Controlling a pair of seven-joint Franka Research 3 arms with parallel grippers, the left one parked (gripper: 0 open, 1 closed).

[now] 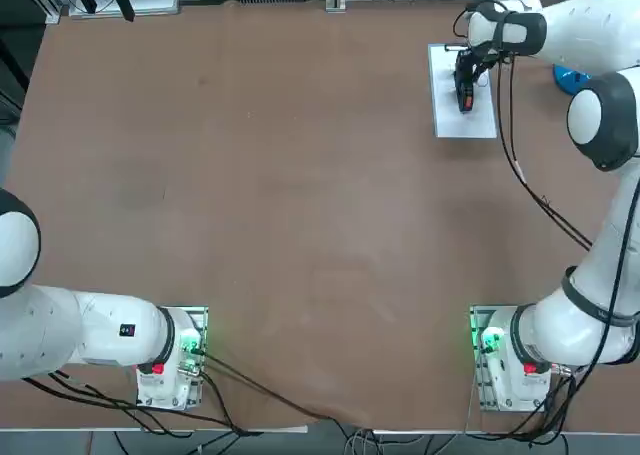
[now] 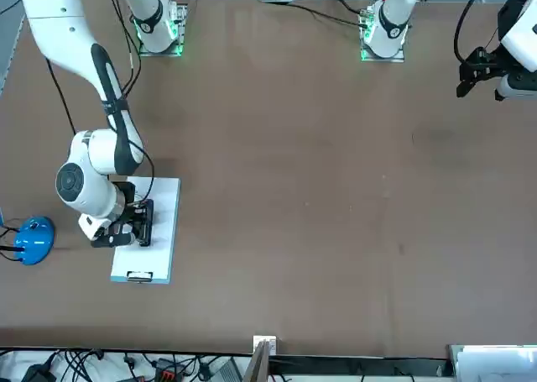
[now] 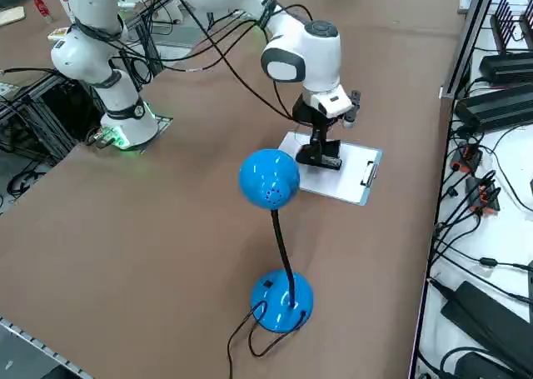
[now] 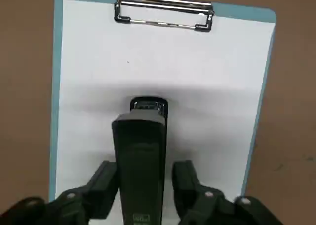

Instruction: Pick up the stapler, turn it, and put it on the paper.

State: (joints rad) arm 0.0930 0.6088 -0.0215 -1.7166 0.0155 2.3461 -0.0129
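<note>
On the far right part of the table (image 1: 300, 225), top view, the paper (image 1: 480, 115) lies as a white sheet on a pale blue board, its long axis running away from the robot's base. Metal clip (image 4: 164, 11) sits at the far short end.

Stapler (image 4: 139, 160) rests on the sheet, roughly centred across its width, in the half away from the clip. Long axis lines up with the sheet's long axis. Metal nose end points toward the clip; the end with the red mark faces back toward the robot, seen in the top view.

Right gripper (image 4: 143, 185) hangs directly over the stapler's rear half, pointing down. Wrist view: fingers (image 4: 106, 183) stand apart, one on each side of the black body, narrow gaps visible between pads and stapler. Not clamped.

Blue desk lamp (image 3: 271, 179) stands off the sheet to the robot's right, well apart from the stapler
</note>
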